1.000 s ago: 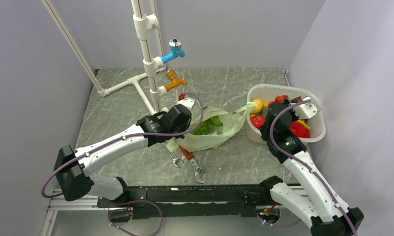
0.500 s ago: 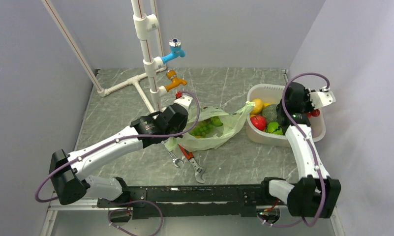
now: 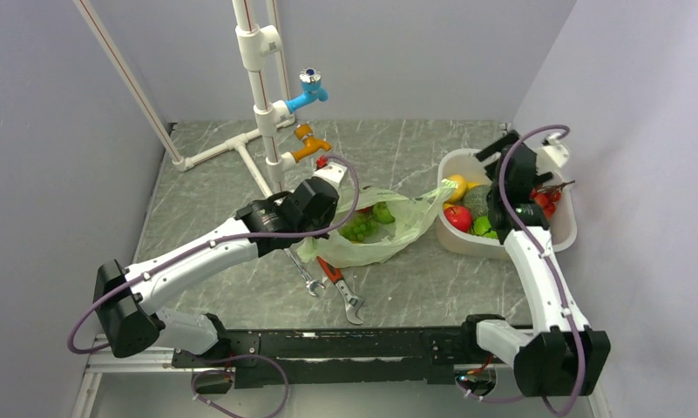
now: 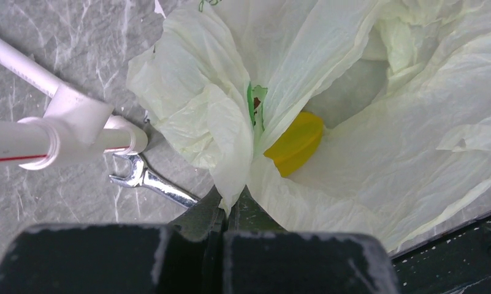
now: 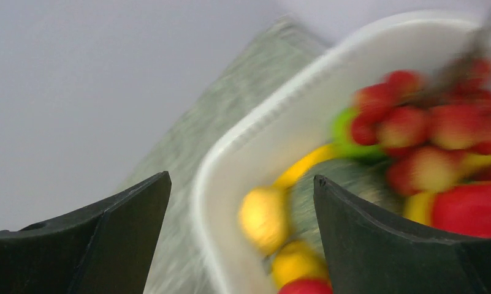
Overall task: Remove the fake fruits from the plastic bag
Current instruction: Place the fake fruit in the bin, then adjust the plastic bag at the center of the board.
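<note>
The pale green plastic bag (image 3: 376, 233) lies crumpled mid-table, its mouth toward the white tub (image 3: 565, 237). Green grapes (image 3: 357, 228) and a green fruit (image 3: 382, 213) show through it. My left gripper (image 4: 233, 202) is shut on a fold of the bag's edge, and a yellow fruit (image 4: 295, 142) sits just inside the bag (image 4: 377, 141). My right gripper (image 3: 502, 152) stands open above the tub's back left rim, holding nothing. The tub holds a yellow fruit (image 3: 456, 185), a red one (image 3: 457, 216), a green one (image 3: 483, 226) and a red cluster (image 3: 550, 198). The right wrist view is blurred: open right gripper (image 5: 241, 177), tub rim (image 5: 230, 159), red cluster (image 5: 426, 122).
A white pipe stand (image 3: 262, 113) with a blue tap (image 3: 310, 87) and an orange tap (image 3: 308, 142) rises behind the left arm. A silver wrench (image 3: 306, 279) and a red-handled wrench (image 3: 343, 292) lie in front of the bag. Walls close the left, back and right.
My right gripper has opened and come down a little from over the tub to above its back left rim. The red cluster now lies uncovered in the tub. The left arm has barely moved.
</note>
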### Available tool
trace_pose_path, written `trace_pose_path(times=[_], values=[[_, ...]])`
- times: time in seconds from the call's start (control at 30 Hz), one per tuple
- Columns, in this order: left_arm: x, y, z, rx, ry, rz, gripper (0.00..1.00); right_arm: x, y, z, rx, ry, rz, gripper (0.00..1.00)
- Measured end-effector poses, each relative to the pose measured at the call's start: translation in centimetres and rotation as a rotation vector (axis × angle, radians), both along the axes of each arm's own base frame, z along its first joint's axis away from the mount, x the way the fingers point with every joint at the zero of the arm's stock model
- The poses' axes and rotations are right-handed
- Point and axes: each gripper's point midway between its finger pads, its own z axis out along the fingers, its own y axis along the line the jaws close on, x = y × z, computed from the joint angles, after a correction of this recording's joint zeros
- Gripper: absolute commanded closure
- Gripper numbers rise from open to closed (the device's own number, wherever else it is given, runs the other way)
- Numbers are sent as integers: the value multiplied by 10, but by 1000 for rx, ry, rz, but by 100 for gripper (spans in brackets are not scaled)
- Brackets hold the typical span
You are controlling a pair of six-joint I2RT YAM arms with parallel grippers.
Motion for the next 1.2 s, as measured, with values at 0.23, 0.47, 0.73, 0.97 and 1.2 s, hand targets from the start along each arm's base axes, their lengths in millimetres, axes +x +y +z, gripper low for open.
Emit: trace_pose_path(times=[0.23, 0.47, 0.73, 0.97, 1.2], values=[[4, -6, 5, -9, -7, 0, 100, -9, 157, 56, -67, -153, 648, 14], [4, -6, 6, -15, -7, 2, 100, -68, 262, 91, -132, -334, 1198, 30], [4, -8, 6, -19, -6, 0, 100, -91, 331, -8, -58, -141, 1491, 30], [10, -29, 23, -68, -5, -40, 100, -82, 333, -122, 21, 178, 1414, 27], [40, -78, 89, -216, -83, -121, 100, -76, 301, -156, 77, 248, 1219, 25]])
